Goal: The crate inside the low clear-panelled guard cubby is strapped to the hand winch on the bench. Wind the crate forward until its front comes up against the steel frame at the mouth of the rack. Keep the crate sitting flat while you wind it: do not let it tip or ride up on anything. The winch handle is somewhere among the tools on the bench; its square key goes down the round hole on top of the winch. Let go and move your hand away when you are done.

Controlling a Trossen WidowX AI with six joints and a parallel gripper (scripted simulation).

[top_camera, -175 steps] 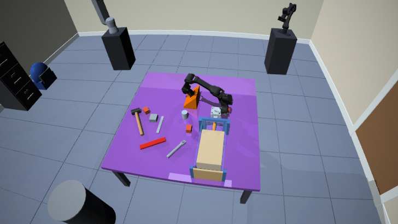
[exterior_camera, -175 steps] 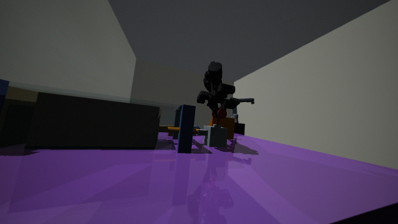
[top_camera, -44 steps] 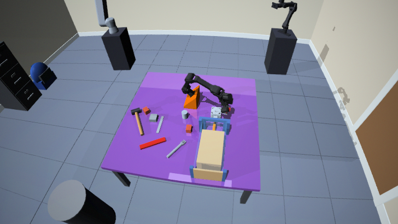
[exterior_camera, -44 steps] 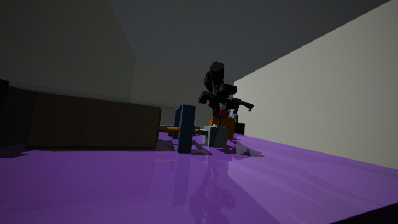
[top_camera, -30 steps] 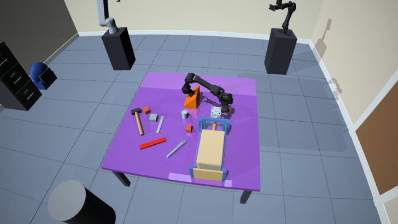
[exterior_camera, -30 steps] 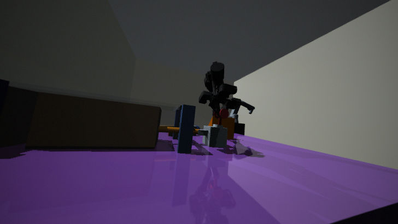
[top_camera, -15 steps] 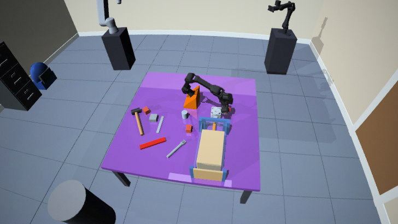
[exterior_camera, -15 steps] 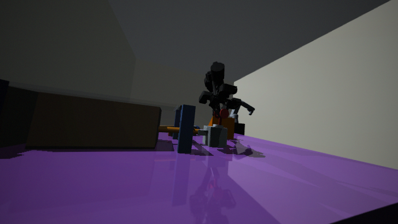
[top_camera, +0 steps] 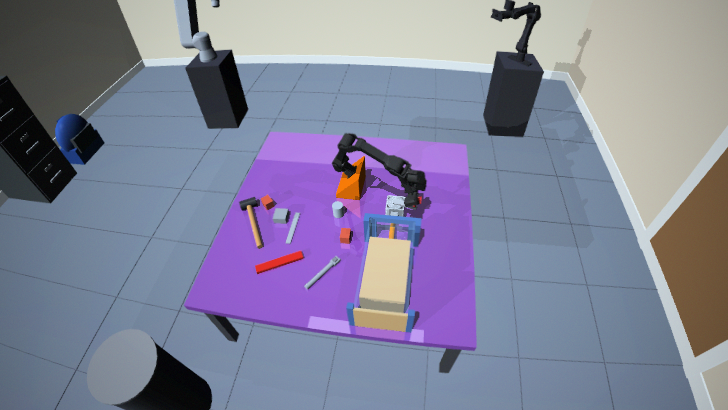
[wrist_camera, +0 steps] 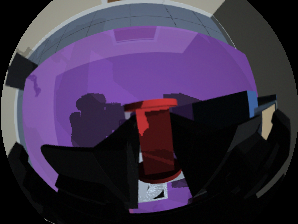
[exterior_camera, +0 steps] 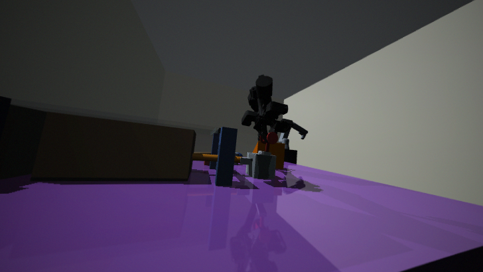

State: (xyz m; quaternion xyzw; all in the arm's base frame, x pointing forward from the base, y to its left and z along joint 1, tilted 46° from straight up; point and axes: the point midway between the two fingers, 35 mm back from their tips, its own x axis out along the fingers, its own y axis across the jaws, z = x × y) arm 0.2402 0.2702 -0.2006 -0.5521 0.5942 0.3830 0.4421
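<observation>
The tan crate (top_camera: 385, 269) (exterior_camera: 118, 152) sits flat inside the clear-panelled cubby. A gap shows between its front and the blue frame (top_camera: 392, 219) (exterior_camera: 225, 155) at the rack's mouth. An orange strap (top_camera: 391, 230) (exterior_camera: 204, 156) runs from the crate through the frame to the grey winch (top_camera: 394, 205) (exterior_camera: 264, 167) (wrist_camera: 150, 194). My gripper (top_camera: 413, 202) (wrist_camera: 150, 117) is shut on the red winch handle (top_camera: 419, 200) (exterior_camera: 272, 137), beside and above the winch. The handle's red stem reaches down to the winch top; its key and the hole are hidden.
An orange wedge (top_camera: 351, 188) stands behind the winch. To the left are a grey cylinder (top_camera: 338, 209), a red block (top_camera: 345, 235), a grey wrench (top_camera: 321, 273), a red bar (top_camera: 279, 262), a grey strip (top_camera: 292, 227), a grey block (top_camera: 280, 215) and a hammer (top_camera: 254, 224).
</observation>
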